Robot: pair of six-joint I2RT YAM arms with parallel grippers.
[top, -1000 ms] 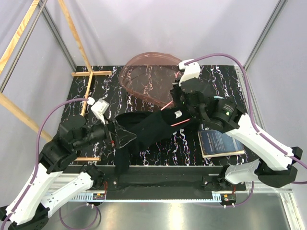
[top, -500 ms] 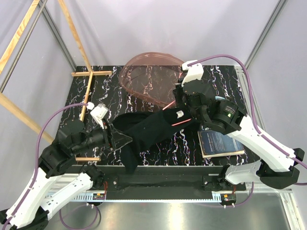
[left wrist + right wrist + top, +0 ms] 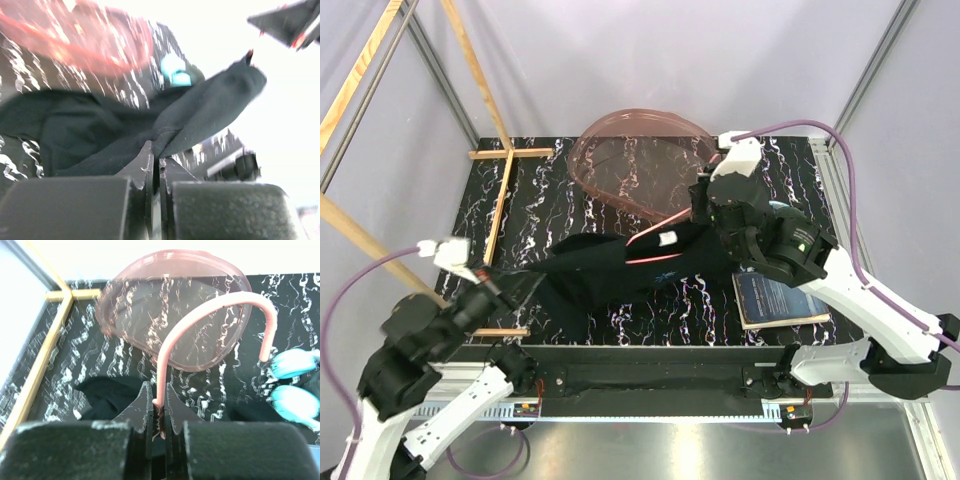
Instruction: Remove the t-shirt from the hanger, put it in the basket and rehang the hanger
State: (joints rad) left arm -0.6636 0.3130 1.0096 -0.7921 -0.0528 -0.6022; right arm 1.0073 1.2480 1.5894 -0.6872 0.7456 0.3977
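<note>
Spanning the marbled table between my grippers, the black t-shirt lies taut over the pink hanger. My right gripper clamps the hanger's neck as an anchor. My left gripper pinches the fabric so it can slide off.

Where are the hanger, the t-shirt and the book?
hanger [image 3: 240, 295], right wrist view, top of its hook's curve.
t-shirt [image 3: 610, 270], top external view, middle of the black fabric.
book [image 3: 780, 298], top external view, centre of its cover.

Matt black cloth t-shirt, smooth pink hanger
</note>
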